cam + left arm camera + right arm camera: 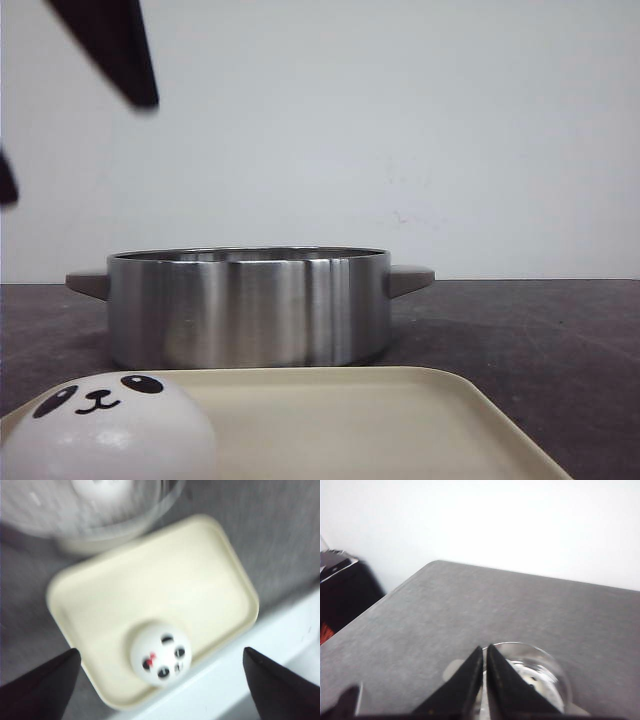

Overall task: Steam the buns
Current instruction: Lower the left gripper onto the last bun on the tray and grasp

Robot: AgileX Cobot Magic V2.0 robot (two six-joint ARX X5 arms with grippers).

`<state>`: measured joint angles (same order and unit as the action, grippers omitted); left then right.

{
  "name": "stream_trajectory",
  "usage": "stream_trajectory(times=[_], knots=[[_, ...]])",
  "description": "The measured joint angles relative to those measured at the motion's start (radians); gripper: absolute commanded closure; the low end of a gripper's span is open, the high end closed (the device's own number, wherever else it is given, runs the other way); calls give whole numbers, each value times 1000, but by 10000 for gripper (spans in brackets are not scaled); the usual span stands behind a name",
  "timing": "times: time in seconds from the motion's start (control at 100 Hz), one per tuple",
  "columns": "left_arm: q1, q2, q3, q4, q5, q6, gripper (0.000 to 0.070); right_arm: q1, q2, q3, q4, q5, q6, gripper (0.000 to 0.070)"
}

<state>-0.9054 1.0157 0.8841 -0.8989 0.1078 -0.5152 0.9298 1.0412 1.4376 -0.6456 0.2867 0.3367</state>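
Front view: a steel pot (250,305) with two stub handles stands on the dark worktop (530,340), directly behind a cream tray (400,430). One panda-faced bun (105,425) sits on the tray at about 7 o'clock from the pot. A dark arm part hangs at the upper left.

Left wrist view: the left gripper (160,680) hovers wide open above the tray (150,595), its fingers (42,685) well apart on either side of the bun (161,652), not touching it. The blurred pot (90,510) lies beyond the tray, something white inside.

Right wrist view: the right gripper (485,672) is closed, its tips together, holding nothing, short of the pot (540,672).
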Motion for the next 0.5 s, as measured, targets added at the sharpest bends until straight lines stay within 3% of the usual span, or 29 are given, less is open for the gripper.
stream_trajectory(times=[0.28, 0.5], knots=[[-61, 106, -45, 66, -4, -102, 67, 2, -5, 0, -53, 6, 0, 697], [-89, 246, -45, 107, -4, -115, 67, 26, -6, 0, -53, 5, 0, 697]])
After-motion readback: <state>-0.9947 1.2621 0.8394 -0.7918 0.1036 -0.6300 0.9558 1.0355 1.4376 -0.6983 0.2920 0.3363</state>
